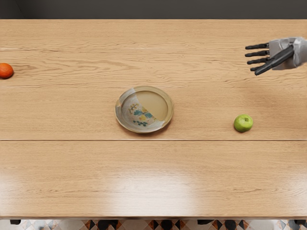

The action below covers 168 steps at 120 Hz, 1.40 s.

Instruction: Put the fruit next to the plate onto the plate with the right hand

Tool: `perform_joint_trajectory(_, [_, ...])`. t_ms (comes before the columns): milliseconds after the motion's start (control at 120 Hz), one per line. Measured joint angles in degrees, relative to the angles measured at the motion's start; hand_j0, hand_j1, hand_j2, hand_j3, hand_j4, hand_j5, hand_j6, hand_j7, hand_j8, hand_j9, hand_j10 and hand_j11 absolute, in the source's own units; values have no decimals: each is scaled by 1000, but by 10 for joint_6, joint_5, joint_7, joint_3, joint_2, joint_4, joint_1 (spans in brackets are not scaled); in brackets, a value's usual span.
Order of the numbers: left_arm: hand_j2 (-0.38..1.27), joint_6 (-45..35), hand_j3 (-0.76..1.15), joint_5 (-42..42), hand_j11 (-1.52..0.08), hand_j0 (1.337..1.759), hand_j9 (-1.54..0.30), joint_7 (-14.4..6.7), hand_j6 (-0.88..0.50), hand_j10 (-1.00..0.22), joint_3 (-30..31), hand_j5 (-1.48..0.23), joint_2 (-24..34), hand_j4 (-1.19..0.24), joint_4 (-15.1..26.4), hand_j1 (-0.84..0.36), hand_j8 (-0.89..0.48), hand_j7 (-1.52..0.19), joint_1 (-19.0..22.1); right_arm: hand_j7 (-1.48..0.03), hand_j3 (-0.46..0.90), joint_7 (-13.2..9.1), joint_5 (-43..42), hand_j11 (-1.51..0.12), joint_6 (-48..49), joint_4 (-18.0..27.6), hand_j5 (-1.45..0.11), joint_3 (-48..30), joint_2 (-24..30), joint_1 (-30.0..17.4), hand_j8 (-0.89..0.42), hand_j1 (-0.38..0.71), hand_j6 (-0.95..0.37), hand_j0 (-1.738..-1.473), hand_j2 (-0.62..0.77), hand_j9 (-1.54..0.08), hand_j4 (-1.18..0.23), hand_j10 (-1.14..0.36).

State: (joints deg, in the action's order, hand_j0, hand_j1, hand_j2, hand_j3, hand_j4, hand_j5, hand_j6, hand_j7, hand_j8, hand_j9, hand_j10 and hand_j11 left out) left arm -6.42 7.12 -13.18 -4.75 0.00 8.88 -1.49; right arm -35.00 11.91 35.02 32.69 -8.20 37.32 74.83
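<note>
- Here my right hand (pixel 279 53) comes in from the right edge and hovers over the far part of the desk (pixel 192 172), touching nothing.
- Its fingers (pixel 256 46) are stretched out nearly straight and a little spread, pointing left. The hand is wide and holds nothing.
- The green apple (pixel 243 123), the fruit nearest the plate, lies on the bare wood towards the near side of the desk. It is a little left of my fingertips and well apart from them.
- Its stem dimple faces roughly upward.
- The plate (pixel 144 88) sits flat around the middle of the desk, to the left of the apple, with a broad strip of bare wood between the two.
- The plate is round, with a pale rim and a blue and yellow painted pattern on its near-left part.
- An orange (pixel 5 71) rests at the far left edge of the desk, partly cut off by the frame, well apart from the plate and far from my hand.
</note>
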Motion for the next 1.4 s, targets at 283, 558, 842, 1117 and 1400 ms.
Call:
perform_joint_trajectory(283, [3,0,0,0,-17,1658,-17,0,-14,-13,0,-17,0,-13,0,334,-14,-17,0,0,0,0,-38,0,0,0,0,13,0,1,1,-349,1,-1658,-1,0,0,1])
perform_joint_trajectory(558, [3,0,0,0,-17,1658,-17,0,-14,-13,0,-17,0,-13,0,334,-14,-17,2,0,0,0,-174,0,0,0,0,177,-117,87,0,-349,0,-1658,0,0,-1,0])
perform_joint_trajectory(842, [3,0,0,0,-17,1658,-17,0,-14,-13,0,-17,0,-13,0,334,-14,-17,4,0,0,0,-311,0,0,156,0,258,-142,162,-1,-349,-2,-1658,0,0,-1,-1])
perform_joint_trajectory(1117, [3,0,0,0,-17,1658,-17,0,-14,-13,0,-17,0,-13,0,334,-13,-17,4,0,0,0,-389,0,-149,287,0,384,-134,211,-2,-349,-2,-1658,0,0,-2,-1])
perform_joint_trajectory(1400, [3,0,0,0,-17,1658,-17,0,-14,-13,0,-17,0,-13,0,334,-13,-17,4,0,0,0,-394,0,-370,405,0,436,-115,209,-2,-349,-2,-1658,0,0,-1,-1])
